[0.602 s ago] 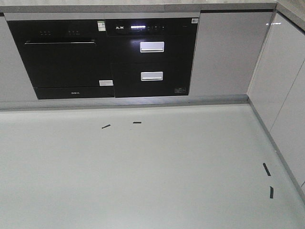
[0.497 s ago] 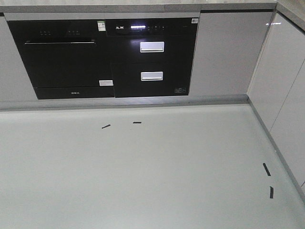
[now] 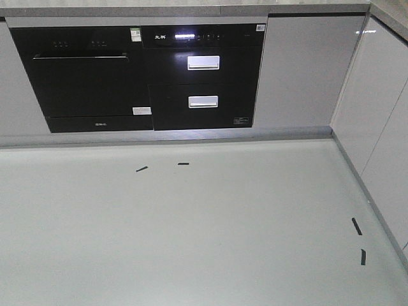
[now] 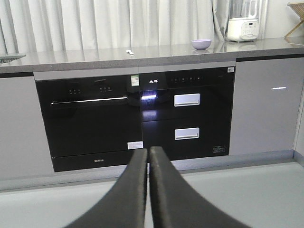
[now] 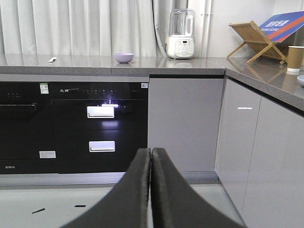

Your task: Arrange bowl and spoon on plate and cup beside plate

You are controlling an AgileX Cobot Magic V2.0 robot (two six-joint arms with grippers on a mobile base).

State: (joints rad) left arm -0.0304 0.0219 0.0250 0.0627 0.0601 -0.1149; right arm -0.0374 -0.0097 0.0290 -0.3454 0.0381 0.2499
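Firstly, floor [image 3: 204, 242]: pale grey, with short black tape marks [image 3: 141, 169] on it.
Oven [image 3: 83, 80]: black, built in under the counter, just beside two black drawers [image 3: 203, 80] with silver handles.
Left gripper [image 4: 147, 152]: its two black fingers are pressed together and nothing is between them.
Bowl [image 4: 201, 44]: stands on the grey counter [image 4: 95, 59], far ahead of the left gripper, above it and to its right.
Spoon [image 4: 129, 52]: lies on the same counter, far ahead of the left gripper and a little to its left, well apart from the bowl.
Blender [image 4: 243, 23]: white, on the counter, more to the right than the bowl.
Right gripper [image 5: 151, 151]: clenched, finger against finger, and it carries nothing.
Bowl, right wrist view: far ahead of the right gripper, above it and slightly to its left.
Spoon, right wrist view: far to the left of the right gripper, on the counter.
Cup [image 5: 295, 59]: upright on the side counter, far to the right of the right gripper, near a wooden rack [image 5: 254, 40].
Plate [image 5: 301, 80]: only a pale edge shows at the border, just below the cup.
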